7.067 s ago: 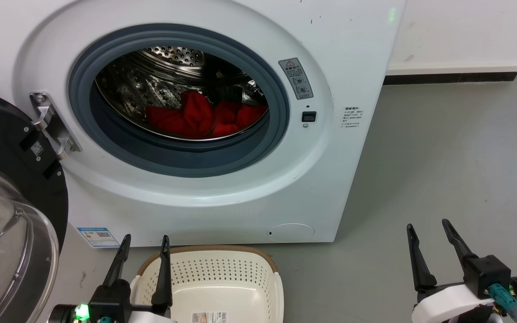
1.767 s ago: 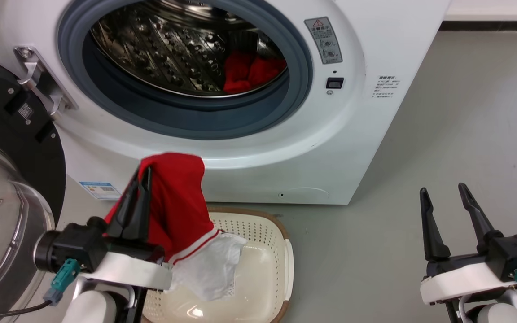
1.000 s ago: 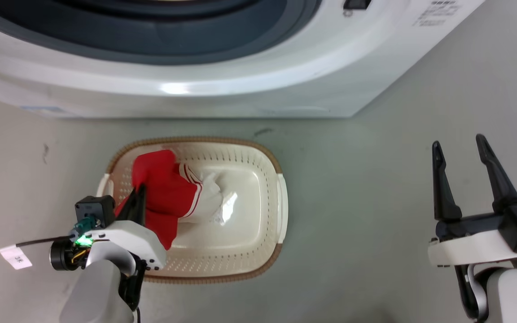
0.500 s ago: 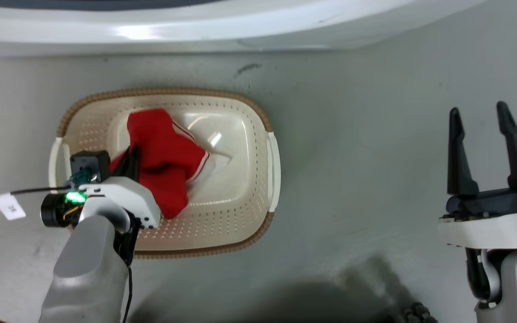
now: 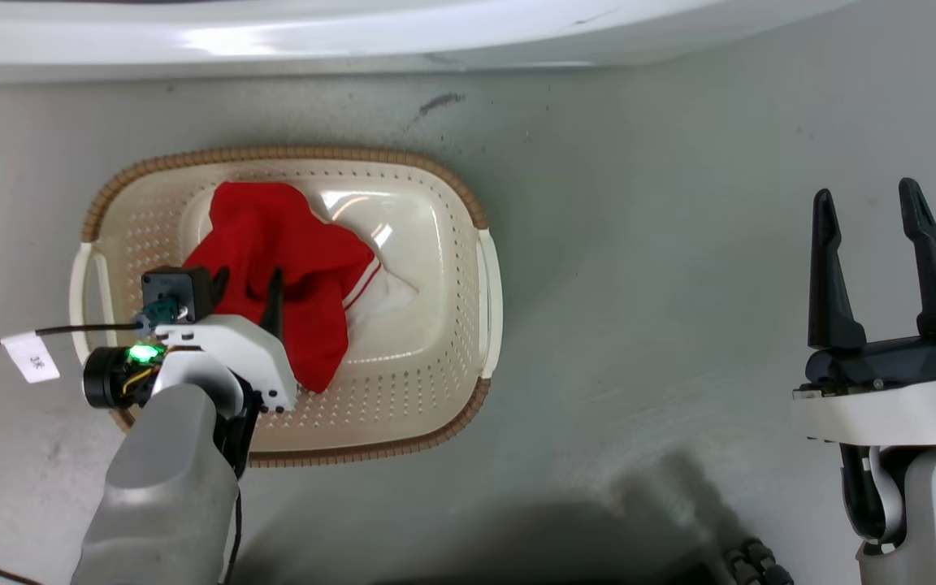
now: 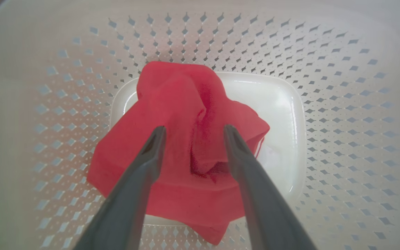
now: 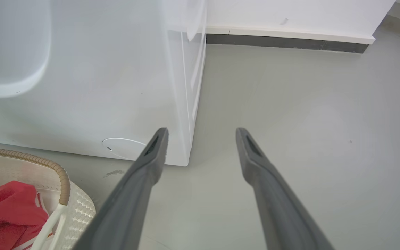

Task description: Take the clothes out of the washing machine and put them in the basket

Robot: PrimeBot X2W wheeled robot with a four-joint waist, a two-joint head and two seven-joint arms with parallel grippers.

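Observation:
One red piece of the clothes [image 5: 273, 236], with a white-striped edge and a white part beside it, lies crumpled in the cream basket [image 5: 452, 325]. My left gripper [image 5: 247, 284] hovers just over it, open, with nothing clamped. From the left wrist view the red cloth [image 6: 172, 93] spreads over the basket floor [image 6: 342, 69] beneath the spread gripper [image 6: 194, 130]. My right gripper [image 5: 866, 195] stands open and empty over bare floor, far right of the basket. The washing machine [image 5: 435, 32] shows as a white lower front along the top edge.
Grey floor [image 5: 639, 244] surrounds the basket. A cable with a white tag [image 5: 29, 357] trails from my left wrist. In the right wrist view the open gripper [image 7: 201, 132] faces the machine's corner [image 7: 82, 69], a dark baseboard [image 7: 290, 38], and the basket rim [image 7: 47, 165].
My left gripper has opened and let go of the red garment, which has slumped wider across the basket floor. The camera shifted slightly; the right arm has moved lower.

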